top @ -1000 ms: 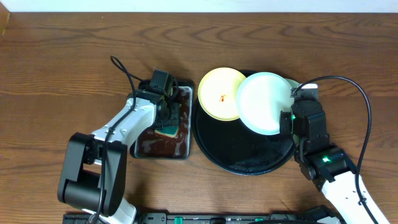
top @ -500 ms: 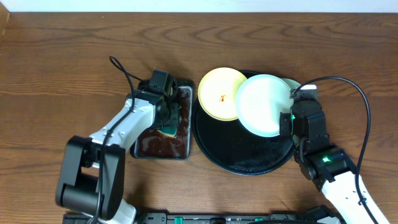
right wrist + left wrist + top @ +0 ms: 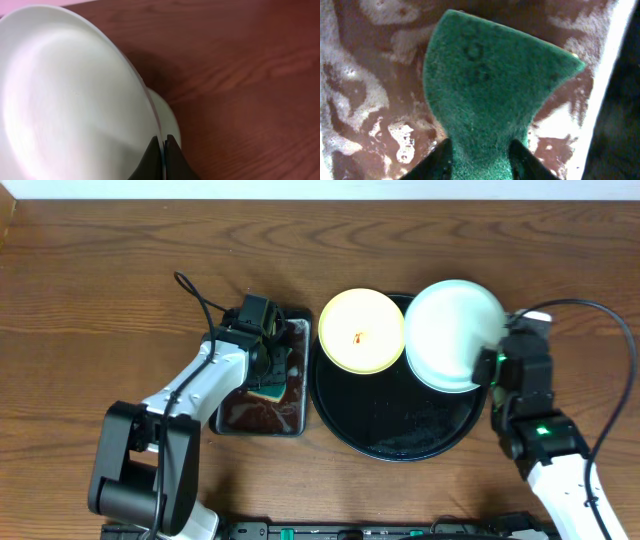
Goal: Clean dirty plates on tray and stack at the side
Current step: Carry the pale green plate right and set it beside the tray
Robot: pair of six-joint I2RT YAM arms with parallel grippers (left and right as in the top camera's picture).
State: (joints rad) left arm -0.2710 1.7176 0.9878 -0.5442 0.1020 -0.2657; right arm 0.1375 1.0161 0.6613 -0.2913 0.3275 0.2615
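A pale yellow plate [image 3: 361, 330] with a red-orange smear lies on the upper left of the black tray [image 3: 400, 442]. My right gripper [image 3: 492, 367] [image 3: 163, 137] is shut on the rim of a mint-white plate [image 3: 455, 330] [image 3: 75, 95], holding it tilted over the tray's right side. Behind the held plate, the edge of another pale plate [image 3: 169, 119] peeks out. My left gripper [image 3: 270, 375] [image 3: 479, 145] is down in the pan, both fingers pressed against a green sponge [image 3: 490, 85] that lies in brown soapy liquid.
The rectangular black pan [image 3: 232, 420] of foamy brown liquid stands just left of the tray. Bare wooden table [image 3: 120, 270] stretches to the left, along the back and right of the tray. A black cable [image 3: 590, 315] loops over the right arm.
My right gripper has carried the mint-white plate right and slightly back, uncovering the whole yellow plate. The left gripper stays in the pan at the sponge.
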